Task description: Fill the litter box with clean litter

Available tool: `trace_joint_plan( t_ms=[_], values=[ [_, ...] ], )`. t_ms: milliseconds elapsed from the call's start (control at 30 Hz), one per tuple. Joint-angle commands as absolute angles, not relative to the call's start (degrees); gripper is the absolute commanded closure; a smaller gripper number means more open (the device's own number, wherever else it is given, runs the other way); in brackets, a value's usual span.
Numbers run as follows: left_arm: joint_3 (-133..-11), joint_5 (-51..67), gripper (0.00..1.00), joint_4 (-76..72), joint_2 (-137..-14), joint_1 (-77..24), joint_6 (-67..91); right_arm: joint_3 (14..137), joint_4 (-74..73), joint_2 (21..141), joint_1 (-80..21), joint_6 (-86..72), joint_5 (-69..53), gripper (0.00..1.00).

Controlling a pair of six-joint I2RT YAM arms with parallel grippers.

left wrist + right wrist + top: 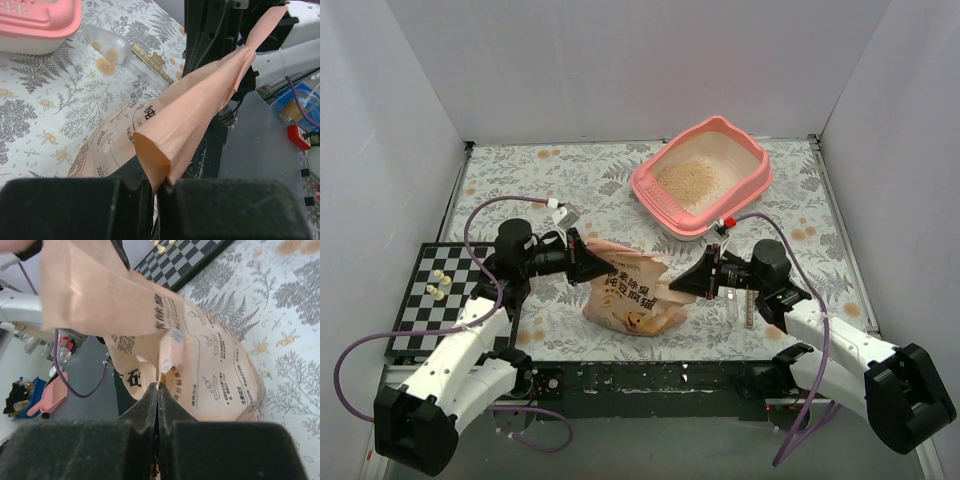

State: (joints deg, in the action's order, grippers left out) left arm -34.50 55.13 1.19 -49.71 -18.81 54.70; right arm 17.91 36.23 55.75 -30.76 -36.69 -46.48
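Observation:
The pink litter box (702, 178) stands at the back right, with a tan pile of clean litter (687, 179) inside; its pink rim shows in the left wrist view (35, 22). An orange-peach printed bag (632, 292) stands near the front middle. My left gripper (590, 266) is shut on the bag's left top edge (155, 165). My right gripper (682, 284) is shut on its right top edge (167, 367). The bag hangs stretched between them, its base on the table.
A black-and-white checkerboard (435, 300) with small cream pieces lies at the front left. A clear plastic scoop (112, 47) lies near the litter box. A ruler-like strip (745, 305) lies by the right arm. White walls close in the table.

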Motion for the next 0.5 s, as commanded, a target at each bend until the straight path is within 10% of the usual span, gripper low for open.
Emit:
trace_joint_plan(
  t_ms=[0, 467],
  values=[
    [-39.73, 51.77, 1.0, 0.35, -49.74, -18.37, 60.64, 28.89, 26.83, 57.3, -30.5, -32.27, -43.07, 0.99],
    [-45.61, 59.94, 1.0, -13.29, -60.12, -17.05, 63.2, 44.74, 12.93, 61.62, -19.16, -23.29, -46.67, 0.99]
  ],
)
